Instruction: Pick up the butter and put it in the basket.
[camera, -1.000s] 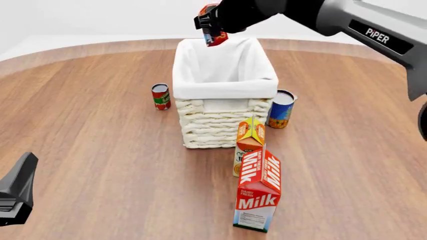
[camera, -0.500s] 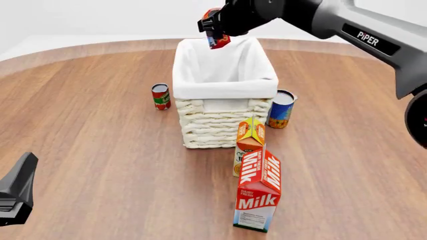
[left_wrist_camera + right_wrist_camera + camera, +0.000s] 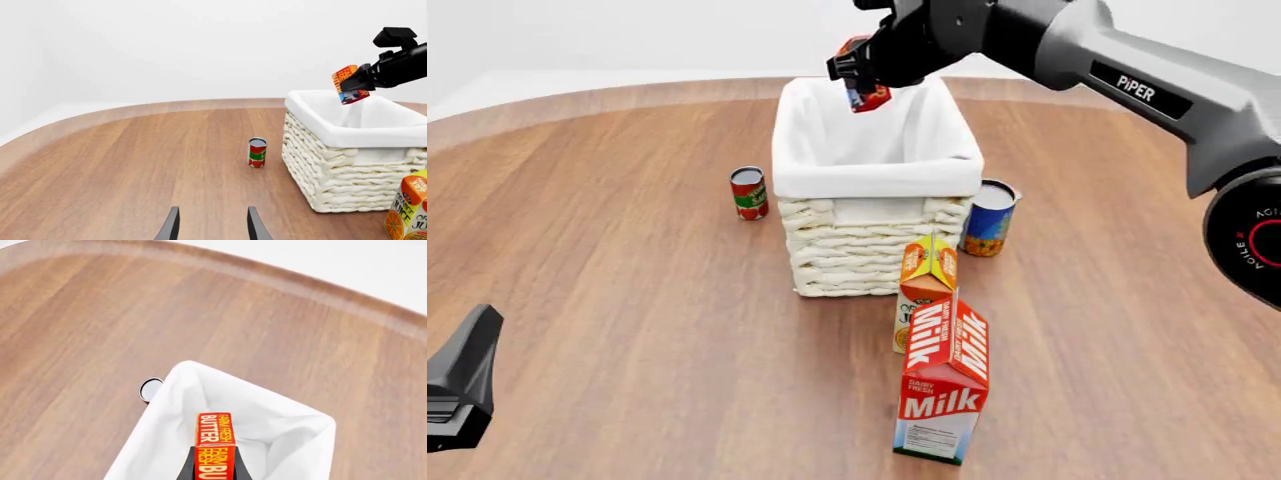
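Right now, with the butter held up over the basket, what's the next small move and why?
Probably open the right gripper and let go, perhaps after a slight dip. It holds the butter clear above the basket near the far rim, and the right wrist view shows the butter over the white liner, so it should fall inside.

A simulated grocery-packing setup: a plain white void behind a round wooden counter (image 3: 627,300), with a milk carton (image 3: 944,385), juice carton (image 3: 926,275) and tins (image 3: 747,192) around a wicker basket (image 3: 874,235).
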Available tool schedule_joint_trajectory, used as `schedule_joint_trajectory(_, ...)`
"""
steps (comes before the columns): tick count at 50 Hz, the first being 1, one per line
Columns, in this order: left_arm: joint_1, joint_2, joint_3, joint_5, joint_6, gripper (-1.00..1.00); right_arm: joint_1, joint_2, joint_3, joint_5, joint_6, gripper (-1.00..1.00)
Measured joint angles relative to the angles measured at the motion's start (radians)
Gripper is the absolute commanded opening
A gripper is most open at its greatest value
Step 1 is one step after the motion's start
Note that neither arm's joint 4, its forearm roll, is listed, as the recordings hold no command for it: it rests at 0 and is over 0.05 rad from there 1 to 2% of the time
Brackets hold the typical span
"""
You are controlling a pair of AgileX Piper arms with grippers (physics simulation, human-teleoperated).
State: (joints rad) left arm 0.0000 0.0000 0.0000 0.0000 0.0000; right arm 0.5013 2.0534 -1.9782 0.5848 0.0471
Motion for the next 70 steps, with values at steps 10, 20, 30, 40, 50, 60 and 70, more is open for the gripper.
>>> schedule_joint_trajectory(10,0.000,0.000,0.000,0.000,0.000,1.00,-0.005,0.016,-0.004,-0.004,0.002,-1.00)
schedule_joint_trajectory(20,0.000,0.000,0.000,0.000,0.000,1.00,-0.006,0.025,-0.002,-0.012,0.006,-1.00)
schedule_joint_trajectory(30,0.000,0.000,0.000,0.000,0.000,1.00,-0.002,0.036,0.004,-0.022,0.010,-1.00)
schedule_joint_trajectory(40,0.000,0.000,0.000,0.000,0.000,1.00,-0.002,0.051,0.000,-0.029,0.014,-1.00)
schedule_joint_trajectory(50,0.000,0.000,0.000,0.000,0.000,1.00,-0.003,0.065,-0.007,-0.033,0.018,-1.00)
schedule_joint_trajectory(60,0.000,0.000,0.000,0.000,0.000,1.00,-0.003,0.077,-0.009,-0.037,0.021,-1.00)
schedule_joint_trajectory(70,0.000,0.000,0.000,0.000,0.000,1.00,-0.002,0.084,-0.015,-0.036,0.023,-1.00)
